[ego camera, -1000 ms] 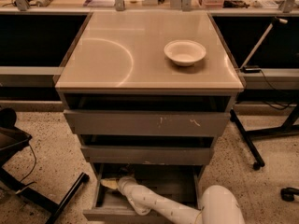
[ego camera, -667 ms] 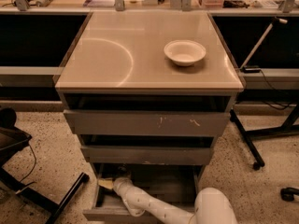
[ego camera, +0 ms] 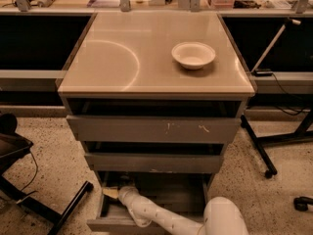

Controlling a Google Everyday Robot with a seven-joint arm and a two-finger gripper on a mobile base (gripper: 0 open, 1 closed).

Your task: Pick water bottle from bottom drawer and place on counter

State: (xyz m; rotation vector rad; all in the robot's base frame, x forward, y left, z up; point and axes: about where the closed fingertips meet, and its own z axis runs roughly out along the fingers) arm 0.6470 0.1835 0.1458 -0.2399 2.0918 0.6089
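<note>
Grey metal bottom drawer (ego camera: 110, 225) was seen pulled open under the two other drawers, with the white arm (ego camera: 161, 217) reached down into it from the lower right; the gripper (ego camera: 113, 194) was parked low at the drawer's back-left corner, and tbh whether it was spread or closed couldn't be told. The water bottle couldn't be made out in that shadowed tray; the glossy tan counter (ego camera: 127, 58) was topped by a white bowl (ego camera: 193, 54) on its right side, well apart from the gripper.
</note>
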